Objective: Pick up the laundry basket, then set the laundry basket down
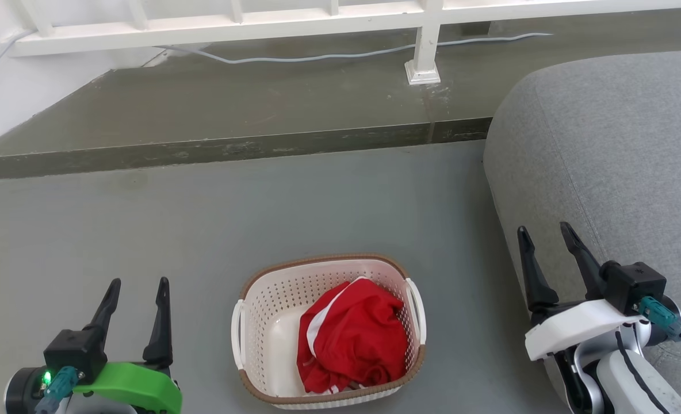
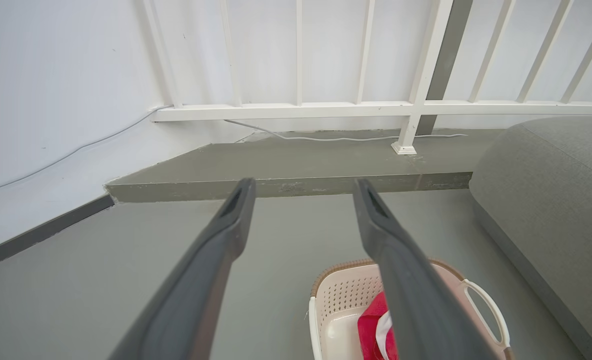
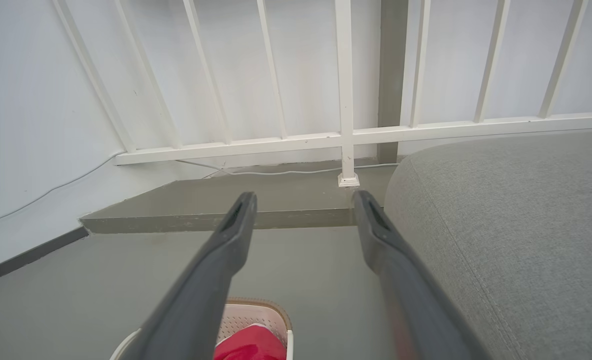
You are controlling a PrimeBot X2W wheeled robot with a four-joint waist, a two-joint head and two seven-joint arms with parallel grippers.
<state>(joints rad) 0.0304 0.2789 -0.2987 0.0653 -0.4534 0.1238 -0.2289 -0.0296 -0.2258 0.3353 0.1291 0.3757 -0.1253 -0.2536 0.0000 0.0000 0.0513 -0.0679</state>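
1. Left gripper [image 1: 139, 281]: the two dark fingers stand apart with a clear gap between the tips. Nothing is between them and they touch nothing. It sits low on the left of the head view, over bare floor [image 1: 202, 218].
2. Right gripper [image 1: 543, 227]: its fingers are spread about as wide, and the gap is empty. It sits low on the right of the head view, and its fingers overlap the edge of the grey sofa [image 1: 605, 144]. I cannot tell whether they touch the fabric.
3. Laundry basket [image 1: 323, 260]: it stands upright on the floor between the two grippers, apart from both. The brown rim faces up. One white handle [image 1: 237, 333] is on its left side and the other on its right.
4. Red garment [image 1: 355, 339]: it has white trim and lies bunched inside the basket, toward the right half. The left part of the basket's bottom is bare.
5. Wrist views: in the left wrist view the basket is at the lower right, partly behind a finger. In the right wrist view only its far end shows, at the bottom edge.
6. Surface: the floor is smooth grey-green. Beyond the basket is a raised step [image 1: 231, 103] with a darker, scuffed front face.
7. Room: a white railing [image 1: 231, 26] stands on the step, and one post foot meets the step. A pale cable [image 1: 317, 57] lies along the step under the rail. A white wall with dark skirting is on the left. The sofa is near the basket but not touching it.
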